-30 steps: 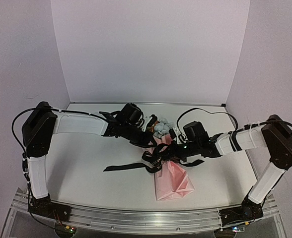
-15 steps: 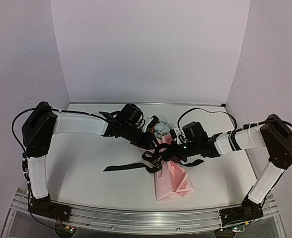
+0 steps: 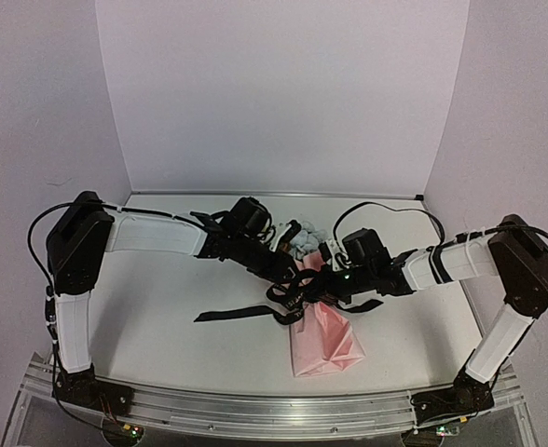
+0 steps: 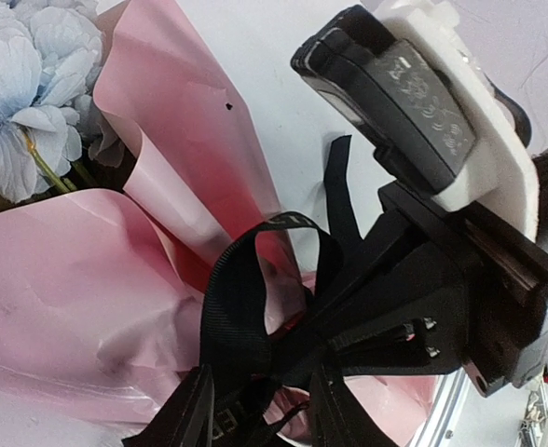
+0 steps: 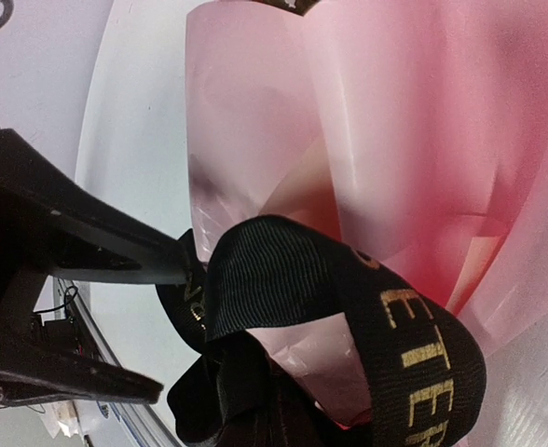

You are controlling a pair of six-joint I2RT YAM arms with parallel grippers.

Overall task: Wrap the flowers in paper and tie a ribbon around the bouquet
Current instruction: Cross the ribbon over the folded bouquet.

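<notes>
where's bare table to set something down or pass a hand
Free: the table patch between the left arm and the ribbon tail; the near-right corner between bouquet and right arm. Crowded: centre, where arms, ribbon and bouquet meet.

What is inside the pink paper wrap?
Pale blue flowers stick out of the paper at one end. A short piece of green stem shows; the rest is covered by the paper.

The left arm [image 3: 153, 237] and right arm [image 3: 446, 264] share one build: boxy black joint housings with white-covered links between them. Thin black cables [image 3: 390, 206] arc above them. A green light [image 3: 347, 277] glows on the right wrist. Its camera [image 4: 395, 88] is a black block on a white bracket [image 4: 484, 149], with small screws [image 4: 430, 324] below.
</notes>
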